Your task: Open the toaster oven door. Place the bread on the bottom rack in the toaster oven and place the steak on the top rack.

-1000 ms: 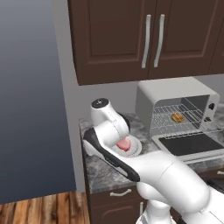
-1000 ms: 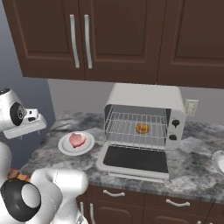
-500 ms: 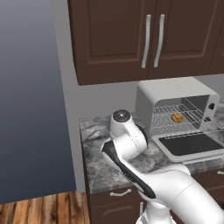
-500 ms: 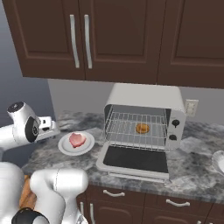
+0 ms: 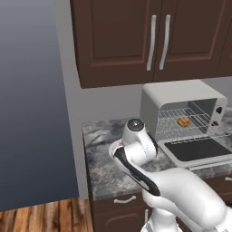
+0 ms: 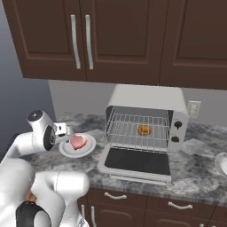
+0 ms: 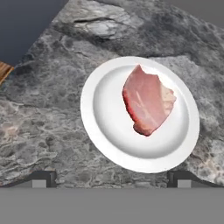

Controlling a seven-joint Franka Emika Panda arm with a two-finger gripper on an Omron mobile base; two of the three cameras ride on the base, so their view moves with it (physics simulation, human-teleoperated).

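The steak [image 7: 148,103], a pinkish-red slab, lies on a white plate [image 7: 105,131] on the grey stone counter. My gripper [image 7: 111,179] hangs above the plate's near rim, open and empty, its fingertips [image 7: 43,178] wide apart. From the right base view the gripper [image 6: 66,131] sits just left of the steak [image 6: 78,142]. The toaster oven [image 6: 146,99] stands to the right with its door [image 6: 137,160] dropped flat. The bread [image 6: 144,130] [image 5: 183,121] rests on a wire rack inside; I cannot tell which level.
Dark wood cabinets [image 6: 115,40] hang low over the counter. The counter's left end [image 5: 86,149] drops to a wooden floor. Another white dish [image 6: 221,163] sits at the far right. A wall outlet [image 6: 193,109] is beside the oven.
The arm has swung right and lowered toward the plate, bringing the hand to the plate's edge, short of the steak. The jaws stayed open. Oven, bread and steak have not moved.
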